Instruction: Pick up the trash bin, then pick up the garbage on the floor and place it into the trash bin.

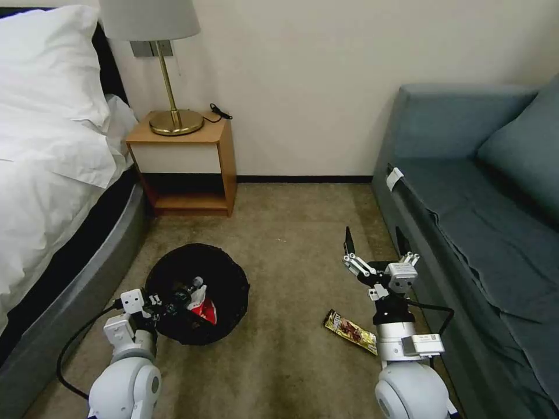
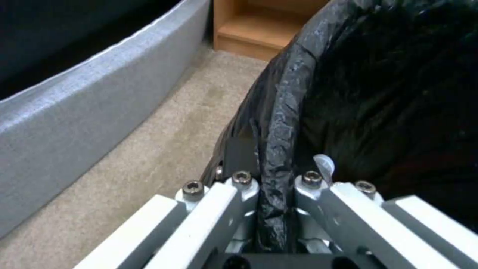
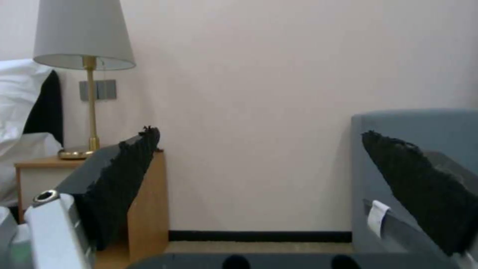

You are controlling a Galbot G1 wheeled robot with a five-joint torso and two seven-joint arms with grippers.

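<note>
Standing on the carpet (image 1: pixel 291 233) near the bed's rounded grey base, the trash bin (image 1: pixel 230 273) is lined with a black plastic bag, and its open mouth shows a red-and-white packet (image 1: pixel 205 311) and a small clear bottle (image 1: pixel 195 286) lying inside, toward the rim closest to the robot. The left gripper (image 1: pixel 169 307) is clamped on that near rim: in the left wrist view its two metal fingers (image 2: pixel 239 186) close from either side on the crinkled fold of the bag (image 2: pixel 279 149) over the bin's edge, one outside and one inside the bin. A long dark snack wrapper (image 1: pixel 350 331) with gold edging lies flat on the carpet, well apart from the bin, toward the sofa and just beside the right arm. The right gripper (image 1: pixel 375 244) is held above the floor beyond the wrapper with its black fingertips (image 3: pixel 124 179) spread wide apart and nothing between them, pointing toward the wall. Behind the bin, a wooden nightstand (image 1: pixel 186 163) stands against the wall beside the bed (image 1: pixel 52 174), carrying a brass lamp (image 1: pixel 169 70) with a pale shade. A blue-grey sofa (image 1: pixel 483 203) runs along the carpet's edge on the robot's right.
</note>
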